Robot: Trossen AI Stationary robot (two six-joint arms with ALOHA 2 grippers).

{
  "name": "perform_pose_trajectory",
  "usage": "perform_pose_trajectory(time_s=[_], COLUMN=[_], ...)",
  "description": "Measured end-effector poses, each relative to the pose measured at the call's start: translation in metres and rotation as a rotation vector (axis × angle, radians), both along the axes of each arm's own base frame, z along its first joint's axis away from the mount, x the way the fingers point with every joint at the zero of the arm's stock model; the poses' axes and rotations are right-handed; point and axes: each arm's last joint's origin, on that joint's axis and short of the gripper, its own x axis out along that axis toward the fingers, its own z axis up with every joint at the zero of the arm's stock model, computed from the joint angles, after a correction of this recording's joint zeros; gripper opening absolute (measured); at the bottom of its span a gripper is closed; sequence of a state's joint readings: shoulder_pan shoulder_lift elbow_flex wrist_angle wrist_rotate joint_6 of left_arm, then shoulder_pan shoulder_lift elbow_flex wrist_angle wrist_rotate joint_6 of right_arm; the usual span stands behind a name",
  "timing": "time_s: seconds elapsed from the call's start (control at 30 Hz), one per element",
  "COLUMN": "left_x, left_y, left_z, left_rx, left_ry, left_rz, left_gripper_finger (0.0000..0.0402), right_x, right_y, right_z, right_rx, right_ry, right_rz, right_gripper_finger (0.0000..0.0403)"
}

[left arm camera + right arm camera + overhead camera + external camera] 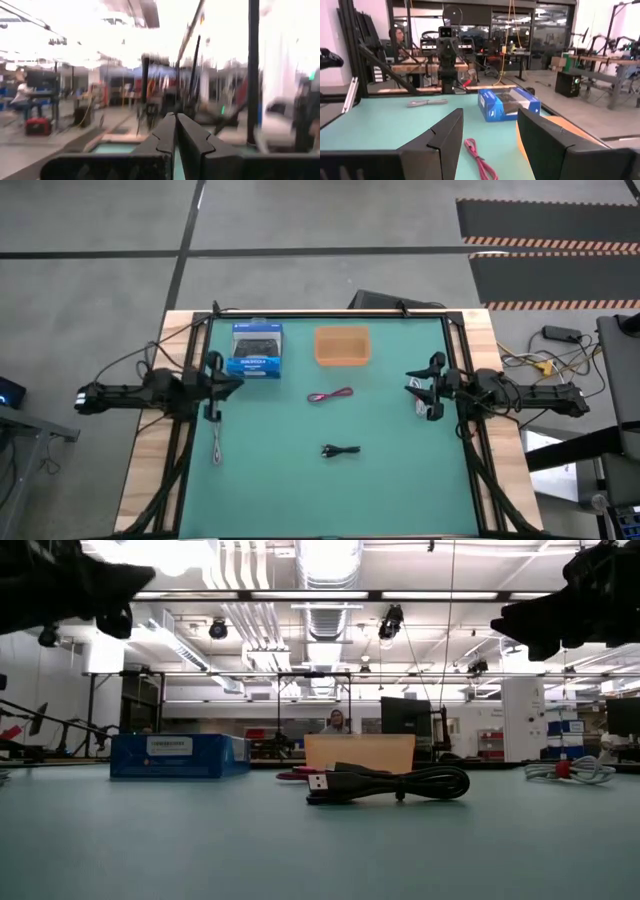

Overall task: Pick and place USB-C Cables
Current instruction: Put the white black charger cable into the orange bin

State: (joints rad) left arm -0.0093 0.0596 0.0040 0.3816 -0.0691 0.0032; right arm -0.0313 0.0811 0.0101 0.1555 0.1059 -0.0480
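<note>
the green tabletop (300, 480) carries a blue box (255, 350) at eleven o'clock and an empty orange tray (342, 346) at twelve. left gripper (214, 413) at nine is pressed together; right gripper (424, 388) at three is spread, holding nothing. red-pink cable (330, 396) centre, black cable (340, 450) at six, grey cable (218, 446) at eight and white cable (417, 396) at three all look unplaced.

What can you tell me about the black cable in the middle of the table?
The black USB-C cable is thin and dark, looks rubbery, and is folded into a short bundle. It lies flat on the green table, near the middle, on the side away from the blue box and the orange bin. One end sticks out with a flat black plug. The red-pink cable lies apart from it. Nothing touches it except the table.
</note>
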Motion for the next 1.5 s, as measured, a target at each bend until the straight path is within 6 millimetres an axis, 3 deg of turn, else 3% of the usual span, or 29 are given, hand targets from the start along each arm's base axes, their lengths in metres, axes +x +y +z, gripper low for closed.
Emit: perform_pose_trajectory(time_s=[0.2,0.43,0.63,0.77,1.1,1.33,1.5], left_x=[-0.006,-0.007,-0.006,-0.003,0.016,0.03,0.039], left_y=[0.0,0.001,0.003,0.007,0.015,0.014,0.012], left_z=[0.014,0.016,0.016,0.012,-0.006,-0.013,-0.023], left_rx=[-0.022,-0.045,-0.164,-0.292,-0.638,-0.827,-1.073], left_ry=[-0.156,-0.186,-0.195,-0.174,0.04,0.129,0.383], left_rz=[-0.009,0.029,0.05,0.144,0.406,0.418,0.468], left_gripper_finger=[0.0001,0.0001,0.0001,0.0001,0.0001,0.0,0.0], right_x=[0.0,0.0,-0.003,-0.005,-0.012,-0.017,-0.022], right_y=[0.0,0.0,-0.002,-0.002,-0.001,-0.001,-0.001], right_z=[0.001,0.001,0.015,0.023,0.048,0.066,0.079], right_rx=[-0.029,-0.042,-0.006,-0.073,-0.236,-0.356,-0.393], right_ry=[-0.003,-0.004,-0.156,-0.229,-0.311,-0.343,-0.376], right_rz=[-0.002,-0.005,-0.057,-0.069,-0.115,-0.157,-0.177], right_gripper_finger=[0.018,0.018,0.0175,0.0158,0.0097,0.0066,0.0057])
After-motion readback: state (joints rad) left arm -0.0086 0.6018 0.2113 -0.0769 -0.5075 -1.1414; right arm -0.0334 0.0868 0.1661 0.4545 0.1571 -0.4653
